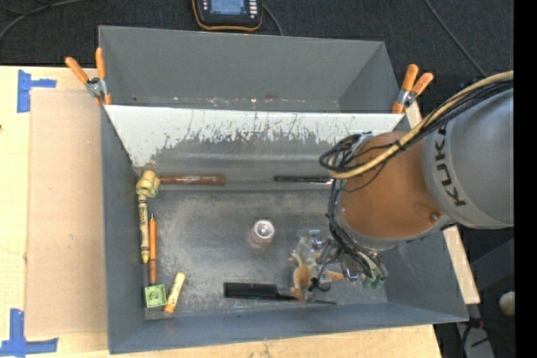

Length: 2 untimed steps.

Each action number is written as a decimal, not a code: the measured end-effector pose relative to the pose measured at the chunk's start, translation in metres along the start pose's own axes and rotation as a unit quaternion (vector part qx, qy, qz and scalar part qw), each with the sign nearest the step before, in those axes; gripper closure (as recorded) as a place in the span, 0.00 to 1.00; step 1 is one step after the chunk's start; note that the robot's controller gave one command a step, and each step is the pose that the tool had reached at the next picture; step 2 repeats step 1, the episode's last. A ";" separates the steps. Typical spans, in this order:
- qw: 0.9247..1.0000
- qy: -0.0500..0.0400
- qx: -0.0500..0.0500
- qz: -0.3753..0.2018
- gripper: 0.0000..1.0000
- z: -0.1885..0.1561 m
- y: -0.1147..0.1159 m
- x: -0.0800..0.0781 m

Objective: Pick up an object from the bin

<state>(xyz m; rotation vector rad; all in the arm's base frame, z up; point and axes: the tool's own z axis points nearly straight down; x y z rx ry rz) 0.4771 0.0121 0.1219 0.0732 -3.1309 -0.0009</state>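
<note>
The arm [394,197] is reaching in from the right and bending down. Its gripper [315,271] is hanging low in the near right part of the bin [252,71], just beside the right end of a long black stick [252,291]. I cannot tell if it is open or closed.

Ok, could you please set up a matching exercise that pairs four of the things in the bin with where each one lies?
Things:
1. silver round cap
2. green block
3. black bar
4. brown stick

Places:
A. the view's lower left corner of the bin
B. along the foot of the far wall, towards the left
C. middle of the floor
D. by the near wall, just left of the gripper

Pairs: 1-C, 2-A, 3-D, 4-B.
</note>
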 end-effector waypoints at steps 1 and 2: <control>1.000 0.003 0.000 0.011 1.00 -0.058 -0.005 0.001; 1.000 0.003 0.000 0.011 1.00 -0.058 -0.005 0.001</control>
